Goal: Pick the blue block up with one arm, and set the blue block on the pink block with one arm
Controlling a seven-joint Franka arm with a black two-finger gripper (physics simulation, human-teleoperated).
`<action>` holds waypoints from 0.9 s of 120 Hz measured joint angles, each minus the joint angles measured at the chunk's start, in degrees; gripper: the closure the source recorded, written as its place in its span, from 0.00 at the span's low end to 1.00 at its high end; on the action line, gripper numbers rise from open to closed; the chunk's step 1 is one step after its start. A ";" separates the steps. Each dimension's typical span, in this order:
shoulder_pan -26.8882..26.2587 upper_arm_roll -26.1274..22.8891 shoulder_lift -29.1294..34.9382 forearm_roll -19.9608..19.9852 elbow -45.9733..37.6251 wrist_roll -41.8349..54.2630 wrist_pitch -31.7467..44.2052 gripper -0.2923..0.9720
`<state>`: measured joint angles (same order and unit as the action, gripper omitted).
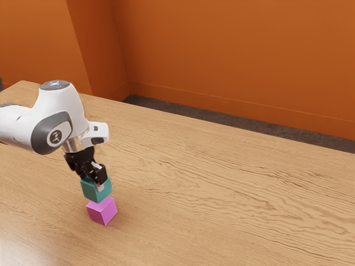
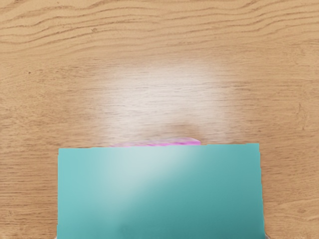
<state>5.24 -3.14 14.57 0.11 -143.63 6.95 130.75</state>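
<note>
Holding the blue block: gripper fingers are clamped on its upper sides. The block is held just above the pink block, slightly rotated against it, over the wooden table. In the wrist view, a thin pink edge shows past the blue face.

No word, number or brand can be read; the one sign is a small white emblem on the grey joint cap of the arm, above the gripper, too small to make out.
</note>
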 joint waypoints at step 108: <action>1.30 -1.07 0.04 0.00 -2.16 -0.44 1.93 0.47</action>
<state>6.55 -4.21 14.61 0.11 -145.79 6.51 132.69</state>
